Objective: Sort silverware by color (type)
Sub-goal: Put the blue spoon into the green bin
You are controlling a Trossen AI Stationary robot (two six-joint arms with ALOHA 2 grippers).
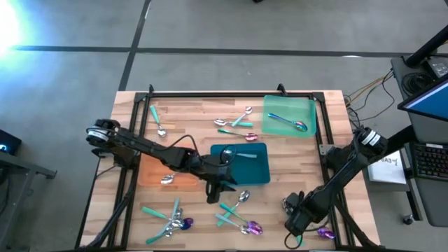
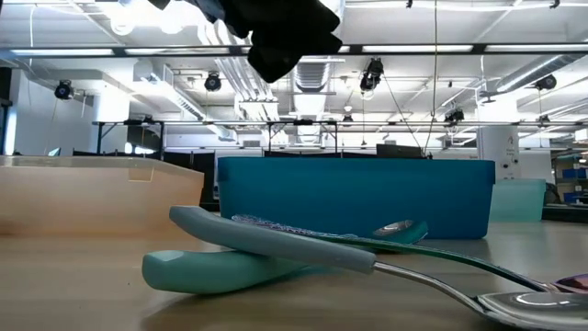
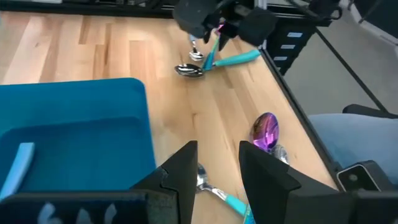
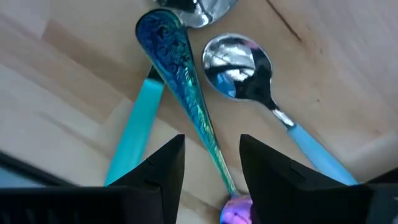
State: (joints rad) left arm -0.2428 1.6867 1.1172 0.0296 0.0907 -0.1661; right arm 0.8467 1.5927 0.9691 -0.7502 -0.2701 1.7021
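Sorting barely begun: iridescent piece in green tray (image 1: 308,106), teal handle in teal tray (image 1: 260,175) (most silverware (image 1: 236,124) loose). Left gripper (image 1: 219,187) parted, empty; right gripper (image 4: 211,163) parted over iridescent spoon (image 4: 180,81).

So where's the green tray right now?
In the high view the green tray sits at the table's far right corner, up and to the right of the teal tray. One iridescent blue-purple spoon lies in it.
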